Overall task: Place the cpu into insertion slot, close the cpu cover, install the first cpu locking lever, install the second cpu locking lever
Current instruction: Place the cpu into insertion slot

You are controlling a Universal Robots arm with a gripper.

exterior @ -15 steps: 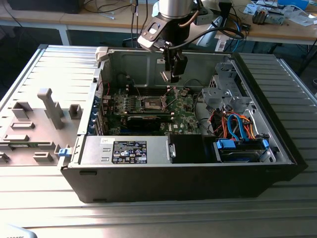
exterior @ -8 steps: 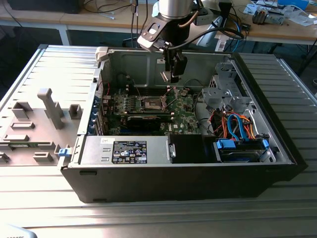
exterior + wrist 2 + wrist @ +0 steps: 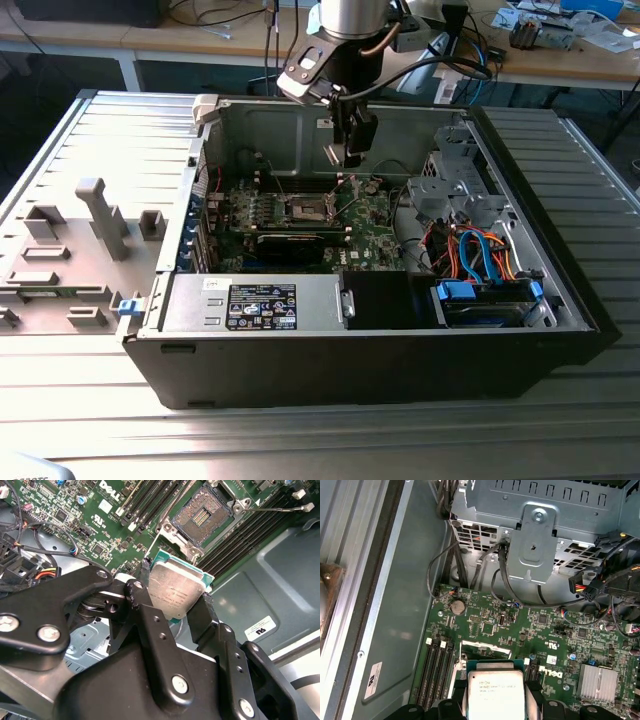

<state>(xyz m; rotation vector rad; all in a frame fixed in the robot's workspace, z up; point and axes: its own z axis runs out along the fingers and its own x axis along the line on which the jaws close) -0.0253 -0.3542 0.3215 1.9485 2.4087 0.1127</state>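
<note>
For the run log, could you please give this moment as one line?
gripper: shut on chip | chip: held above motherboard | socket: empty

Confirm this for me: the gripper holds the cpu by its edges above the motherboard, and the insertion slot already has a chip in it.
Wrong on the slot: the insertion slot is empty, its contacts bare in the second wrist view. The gripper does hold the cpu by its edges above the motherboard.
</note>
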